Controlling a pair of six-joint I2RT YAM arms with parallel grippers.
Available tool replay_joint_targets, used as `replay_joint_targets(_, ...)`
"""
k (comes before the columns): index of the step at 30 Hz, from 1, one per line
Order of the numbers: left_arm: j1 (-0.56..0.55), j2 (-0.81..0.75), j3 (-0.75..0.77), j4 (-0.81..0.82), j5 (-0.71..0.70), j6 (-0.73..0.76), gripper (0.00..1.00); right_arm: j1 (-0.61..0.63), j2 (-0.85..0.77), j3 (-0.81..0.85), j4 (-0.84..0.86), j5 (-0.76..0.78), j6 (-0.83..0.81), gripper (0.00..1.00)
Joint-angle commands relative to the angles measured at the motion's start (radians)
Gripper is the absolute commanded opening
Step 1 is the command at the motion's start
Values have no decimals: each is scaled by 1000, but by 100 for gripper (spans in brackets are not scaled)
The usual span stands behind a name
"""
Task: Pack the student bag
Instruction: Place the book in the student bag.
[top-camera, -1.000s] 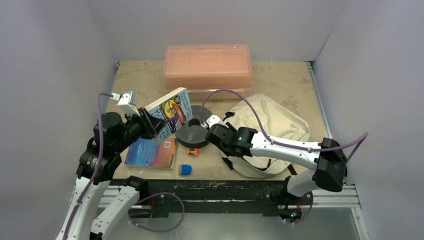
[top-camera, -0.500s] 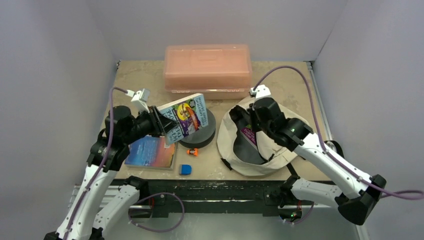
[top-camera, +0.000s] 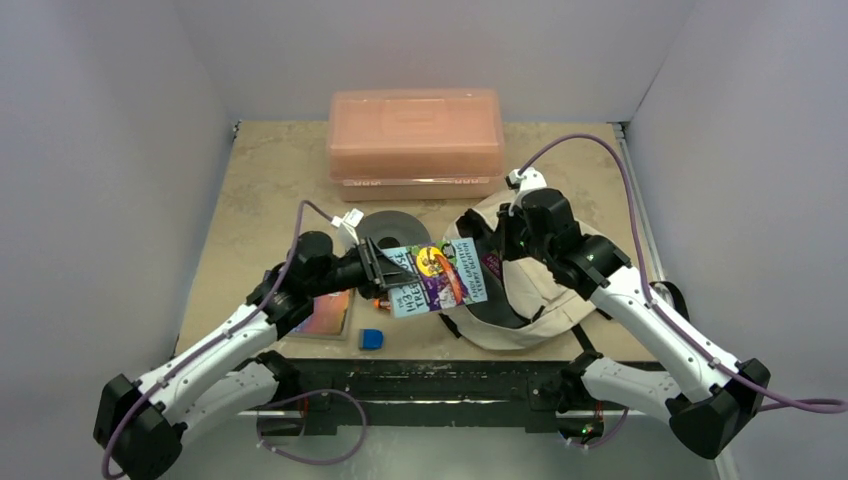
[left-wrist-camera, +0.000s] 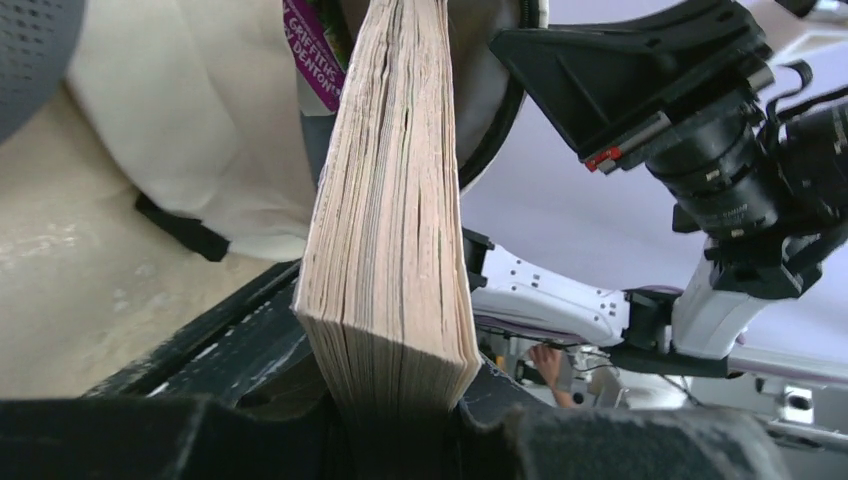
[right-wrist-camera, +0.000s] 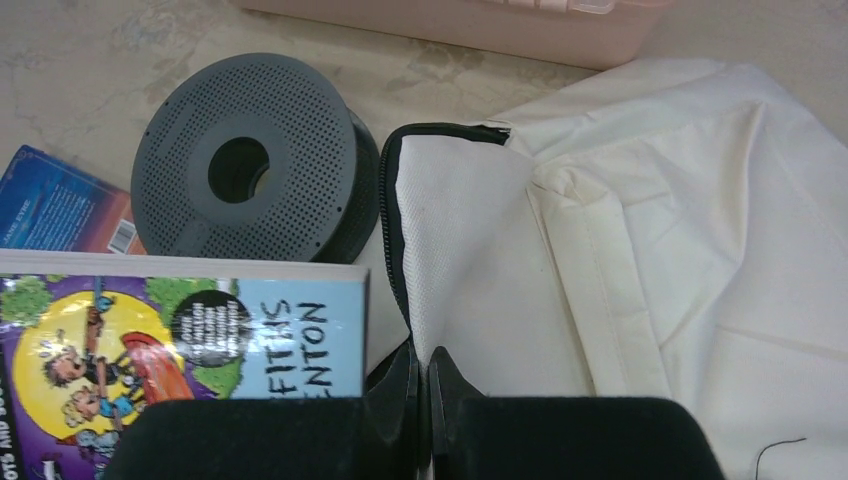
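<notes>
A robotics lab cell: plain walls (top-camera: 100, 150) box in a tabletop (top-camera: 270, 170) bearing 2 robot arms (top-camera: 215, 345).

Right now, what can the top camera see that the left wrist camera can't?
Only the top view shows the pink box, the little blue block, the second book lying flat, and the storybook with its colourful cover. Only the left wrist view shows that storybook's brownish page edges, close up. Both show the storybook held up and the student bag open just beyond it.
</notes>
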Motion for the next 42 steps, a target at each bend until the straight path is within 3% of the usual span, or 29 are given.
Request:
replay_joint_targets(1,-89,149,58,228,-128,-265,0,-3,-19,35,96,-14,15,0)
replay_joint_targets(8,-193,392,150,244,-204,-433,0,-4,-69,73,120,-13,-1,0)
replay_joint_targets(15,-288,598,228,471,-291,-561,0,-3,-90,76,125,-36,-18,0)
replay_joint_targets(18,-320,666,278,552,-320,-554,0,-4,-99,73,128,-51,-19,0)
replay_joint_targets(23,-381,734,381,455,-478,-499,0,-4,-116,69,138,-80,-16,0)
replay_joint_targets(29,-455,938,428,678,-649,-513,0,-5,-130,79,127,-96,-27,0)
replay_joint_targets(32,-473,1027,504,721,-688,-489,0,-4,-136,87,81,-6,-74,0)
replay_joint_targets(34,-473,1057,545,690,-723,-465,0,-2,-151,88,63,39,-86,0)
replay_joint_targets(42,-468,1197,670,560,-770,-422,0,-3,-177,63,57,-19,-88,0)
